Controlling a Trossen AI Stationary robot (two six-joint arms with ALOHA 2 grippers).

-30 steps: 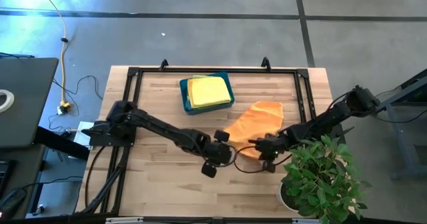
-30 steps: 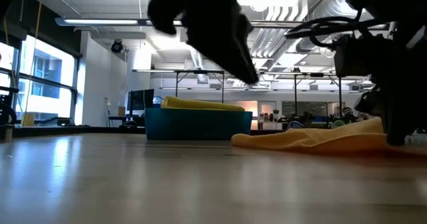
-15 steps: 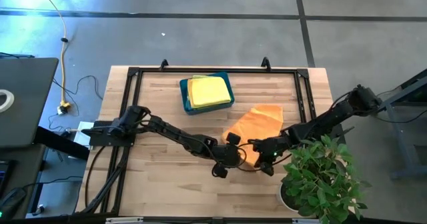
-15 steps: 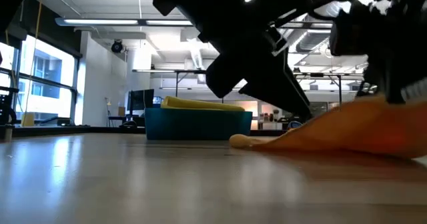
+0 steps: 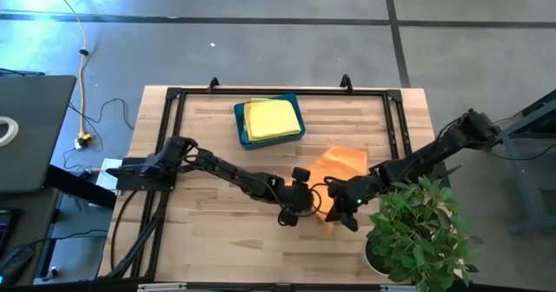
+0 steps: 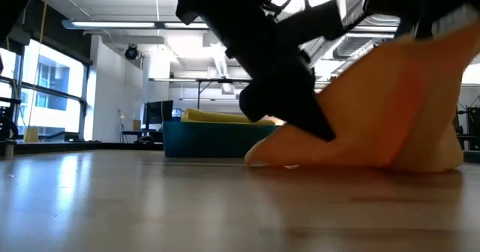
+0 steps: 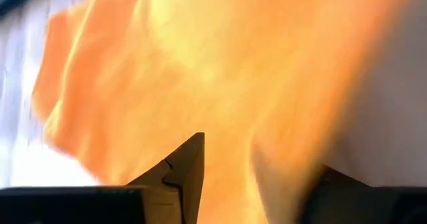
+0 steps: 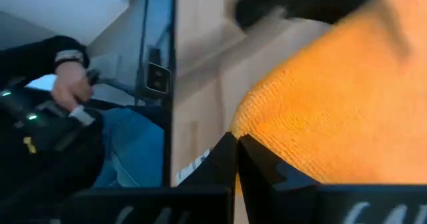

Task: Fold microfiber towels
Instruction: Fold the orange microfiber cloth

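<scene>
Pale wooden slatted counter (image 5: 208, 231) with black metal frame; the high view alone shows it whole. Leafy green potted plant (image 5: 415, 227) at its right near corner. Rigid teal plastic bin (image 5: 269, 121) toward the far edge, holding a folded yellow microfiber towel (image 5: 271, 118); the low view shows only its side. Orange microfiber towel (image 5: 337, 172) right of centre, its near edge raised off the counter, seen as a tall peak (image 6: 390, 102) in the low view. Left tool (image 5: 306, 203) narrow, closing on the towel's edge. Right tool (image 5: 340, 210) tips together (image 8: 235, 159) on the orange cloth. The right wrist view alone shows a person's hand (image 8: 70, 84).
</scene>
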